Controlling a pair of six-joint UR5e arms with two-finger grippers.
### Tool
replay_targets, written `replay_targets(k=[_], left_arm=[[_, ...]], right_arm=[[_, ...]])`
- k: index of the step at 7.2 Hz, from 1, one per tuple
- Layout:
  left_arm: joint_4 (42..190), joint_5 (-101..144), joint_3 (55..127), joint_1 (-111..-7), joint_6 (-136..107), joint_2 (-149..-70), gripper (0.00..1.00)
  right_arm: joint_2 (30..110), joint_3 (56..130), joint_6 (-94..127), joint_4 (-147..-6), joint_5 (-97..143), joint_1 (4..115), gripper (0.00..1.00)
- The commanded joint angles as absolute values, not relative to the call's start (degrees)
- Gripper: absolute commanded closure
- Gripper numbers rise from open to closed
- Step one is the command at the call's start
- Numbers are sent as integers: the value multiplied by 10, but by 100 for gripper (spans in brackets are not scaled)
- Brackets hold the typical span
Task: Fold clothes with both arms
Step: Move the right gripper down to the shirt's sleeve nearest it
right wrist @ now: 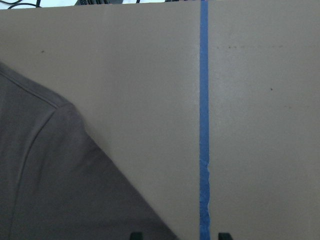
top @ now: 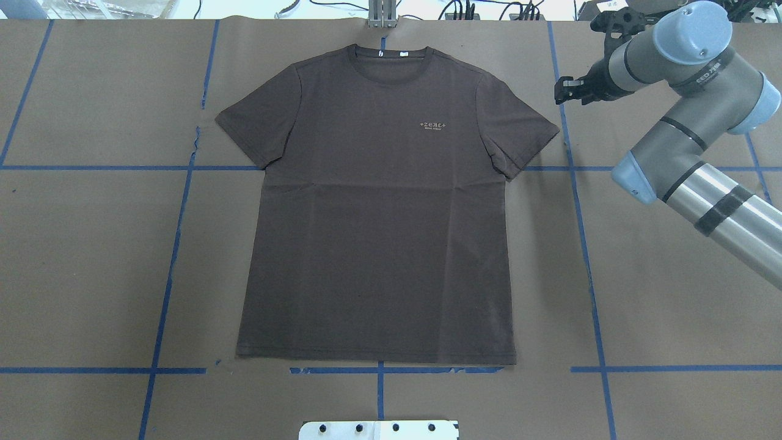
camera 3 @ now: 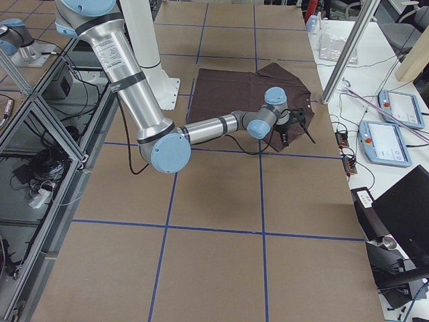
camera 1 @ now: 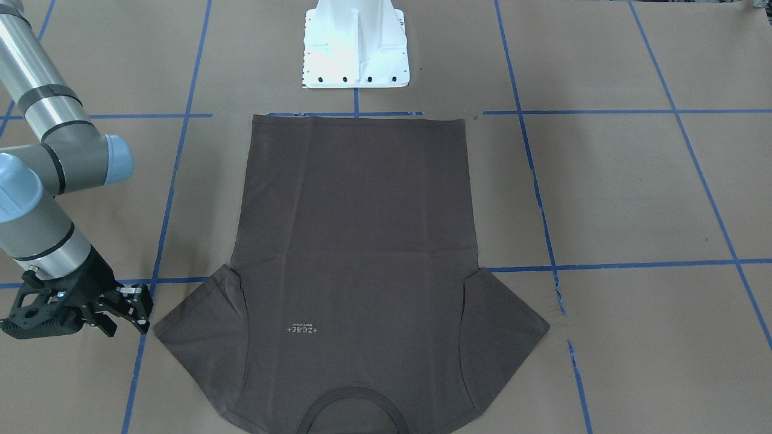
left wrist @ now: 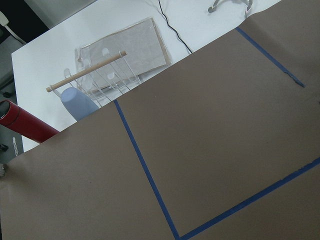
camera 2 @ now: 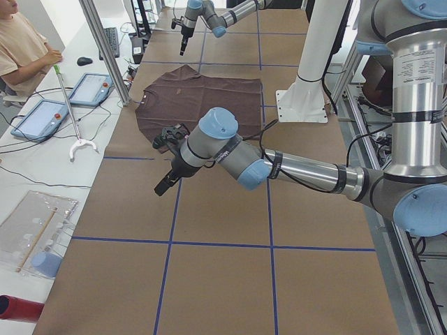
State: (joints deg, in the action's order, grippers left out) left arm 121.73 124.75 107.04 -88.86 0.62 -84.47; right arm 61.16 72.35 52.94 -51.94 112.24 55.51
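Shirt (camera 1: 356,241) collar (camera 1: 354,393) cut off by btm edge, front view; logo txt (camera 1: 303,330) too small to be read; left gripper (camera 2: 162,187) out of that view, grip can't be judged

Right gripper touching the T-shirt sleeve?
Apart. The overhead view shows bare brown paper between the right gripper and the tip of the T-shirt sleeve. The front-facing view shows a gap too.

You saw the T-shirt (right wrist: 55,180) sleeve on the table (right wrist: 125,60), just short of a blue tape line (right wrist: 203,100) reaching its far edge; the right gripper (right wrist: 180,236) fingertips stood apart.
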Motion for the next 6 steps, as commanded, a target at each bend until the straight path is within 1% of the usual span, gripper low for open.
replay_targets(k=[1,6], left_arm=[[1217,1248,1071,-889,7,-845,0],[1217,1248,1070,-889,7,-843,0]], right_arm=[[604,687,554,-489,1093,523,42],[611,684,554,-489,1078,512,44]])
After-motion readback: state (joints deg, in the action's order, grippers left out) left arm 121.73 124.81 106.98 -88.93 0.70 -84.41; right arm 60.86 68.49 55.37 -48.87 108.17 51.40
